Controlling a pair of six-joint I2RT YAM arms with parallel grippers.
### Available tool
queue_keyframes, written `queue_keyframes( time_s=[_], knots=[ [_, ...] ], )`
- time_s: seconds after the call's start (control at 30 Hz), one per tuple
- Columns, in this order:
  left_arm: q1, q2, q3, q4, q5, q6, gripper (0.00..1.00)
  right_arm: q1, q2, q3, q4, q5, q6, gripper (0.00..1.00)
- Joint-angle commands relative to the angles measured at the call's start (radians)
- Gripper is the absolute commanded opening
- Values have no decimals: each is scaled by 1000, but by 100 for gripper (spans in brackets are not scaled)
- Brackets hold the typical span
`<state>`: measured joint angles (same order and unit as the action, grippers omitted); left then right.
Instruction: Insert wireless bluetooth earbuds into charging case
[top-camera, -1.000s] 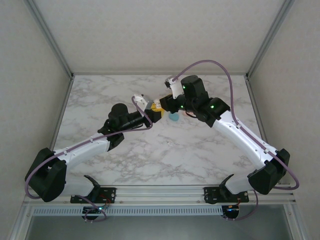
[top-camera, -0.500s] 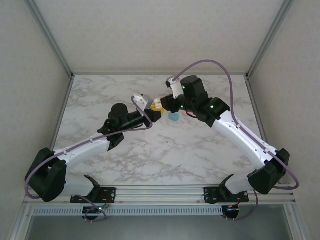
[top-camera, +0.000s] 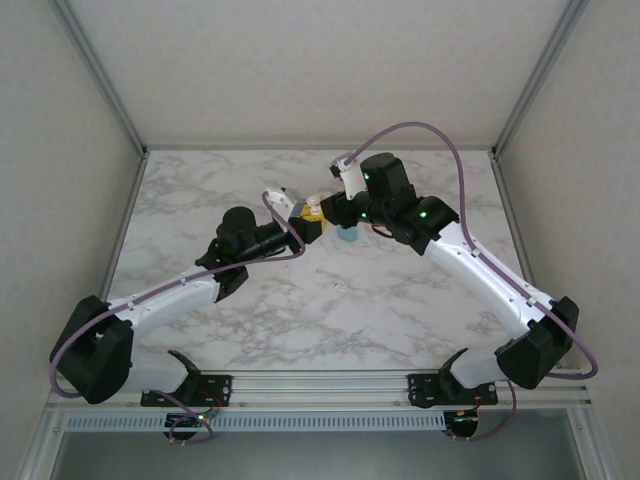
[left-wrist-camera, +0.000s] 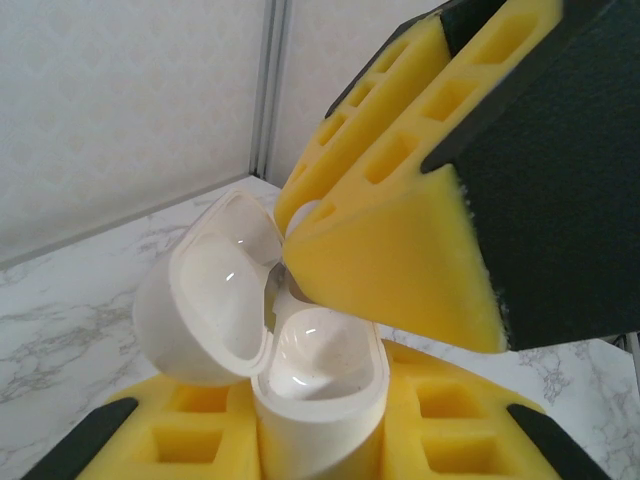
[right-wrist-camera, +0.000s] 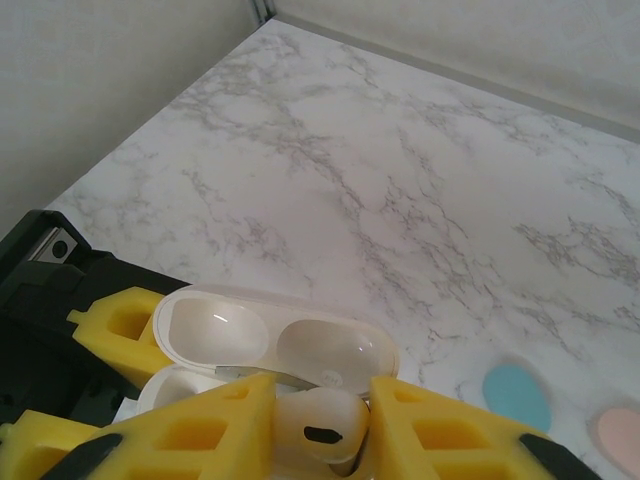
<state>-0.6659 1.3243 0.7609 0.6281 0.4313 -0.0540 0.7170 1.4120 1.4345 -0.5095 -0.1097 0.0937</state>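
Note:
My left gripper (left-wrist-camera: 320, 435) is shut on a white charging case (left-wrist-camera: 322, 405) and holds it upright between yellow foam pads. The case's lid (left-wrist-camera: 215, 300) is swung open to the left and the hollow of the case faces up. My right gripper (right-wrist-camera: 320, 432) is shut on a white earbud (right-wrist-camera: 318, 425), pinched between its yellow pads (right-wrist-camera: 215, 430). The bud hangs just above the open case (right-wrist-camera: 270, 340), close to the lid's hinge. In the top view both grippers meet over the table's middle back: the left one (top-camera: 306, 229) and the right one (top-camera: 322, 211).
A teal rounded item (right-wrist-camera: 515, 395) and a pink one (right-wrist-camera: 620, 438) lie on the marble table (right-wrist-camera: 400, 150) to the right of the grippers. The teal item (top-camera: 347, 234) sits under the right wrist. Metal frame posts stand at the table's back corners.
The right gripper has edged slightly down with the bud still in it. The left arm holds still.

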Motion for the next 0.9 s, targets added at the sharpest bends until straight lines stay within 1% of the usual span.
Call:
queue_keyframes(
  time_s=[0.0, 0.1, 0.37, 0.47, 0.63, 0.87],
  knots=[
    [-4, -11, 24, 113, -6, 0, 0, 7, 0, -5, -66, -35, 12, 31],
    [-6, -13, 28, 98, 13, 20, 0, 7, 1, 3, -67, -54, 16, 34],
    [-6, -32, 32, 39, 17, 78, 0, 6, 1, 39, -83, -116, 45, 47],
    [-6, -35, 31, 30, 24, 89, 0, 4, -1, 51, -87, -118, 68, 53],
    [-6, -40, 26, 21, 24, 98, 0, -4, -10, 69, -91, -131, 103, 60],
    [-6, -46, 26, 19, 31, 101, 0, -19, -26, 73, -81, -123, 154, 63]
  ],
)
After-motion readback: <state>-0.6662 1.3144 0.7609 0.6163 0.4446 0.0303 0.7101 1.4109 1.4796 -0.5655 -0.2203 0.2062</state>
